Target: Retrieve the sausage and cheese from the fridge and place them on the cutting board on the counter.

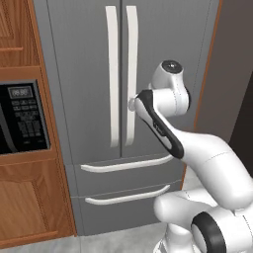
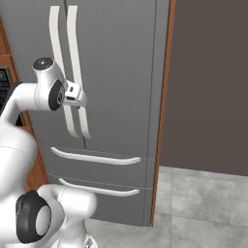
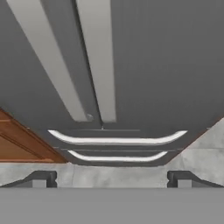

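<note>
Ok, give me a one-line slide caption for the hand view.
Open tool facing the closed fridge, its two white door handles above two drawer bars.

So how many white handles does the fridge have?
4: two tall handles side by side on the closed fridge doors, and two drawer bars stacked below.

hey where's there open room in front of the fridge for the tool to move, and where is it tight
Free: the flat grey face of the right door, between the right handle and the orange-brown trim; also the floor right of the fridge. Tight: the narrow gap between the two vertical handles, where the open tool sits by the right one, and between the drawer bars.
</note>
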Tool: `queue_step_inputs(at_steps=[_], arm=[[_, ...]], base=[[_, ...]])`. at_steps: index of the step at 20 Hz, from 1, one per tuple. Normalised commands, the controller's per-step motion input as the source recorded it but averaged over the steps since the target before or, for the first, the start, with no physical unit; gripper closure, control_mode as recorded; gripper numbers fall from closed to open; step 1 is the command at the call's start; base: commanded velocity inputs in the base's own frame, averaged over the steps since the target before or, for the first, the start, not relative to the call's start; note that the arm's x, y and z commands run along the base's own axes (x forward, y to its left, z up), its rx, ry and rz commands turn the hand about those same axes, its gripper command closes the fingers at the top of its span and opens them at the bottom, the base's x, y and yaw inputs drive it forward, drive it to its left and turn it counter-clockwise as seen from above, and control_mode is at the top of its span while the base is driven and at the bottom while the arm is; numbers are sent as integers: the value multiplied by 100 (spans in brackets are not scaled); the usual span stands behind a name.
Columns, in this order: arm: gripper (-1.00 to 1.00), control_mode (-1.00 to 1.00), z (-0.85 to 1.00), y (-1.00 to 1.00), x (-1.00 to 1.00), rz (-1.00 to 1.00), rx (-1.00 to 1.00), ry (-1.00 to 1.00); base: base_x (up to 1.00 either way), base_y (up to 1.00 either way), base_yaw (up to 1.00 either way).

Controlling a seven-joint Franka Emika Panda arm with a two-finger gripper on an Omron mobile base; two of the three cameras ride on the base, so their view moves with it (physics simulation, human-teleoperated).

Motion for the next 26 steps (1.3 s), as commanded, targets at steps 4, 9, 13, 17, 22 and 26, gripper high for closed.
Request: queue_step_inputs(at_steps=[4,9,13,17,22,26], arm=[[-100,-100,19,29,34,1,11,-22],[-100,-100,4,16,34,6,1,-32],[-100,-100,5,-3,29,0,0,-11],[-100,-100,13,-8,23,-1,0,0],[-100,-100,14,0,35,-3,0,0],[-100,-100,2,1,51,-1,0,0]], base=[[0,0,0],[0,0,0],[0,0,0],[0,0,0],[0,0,0],[0,0,0]])
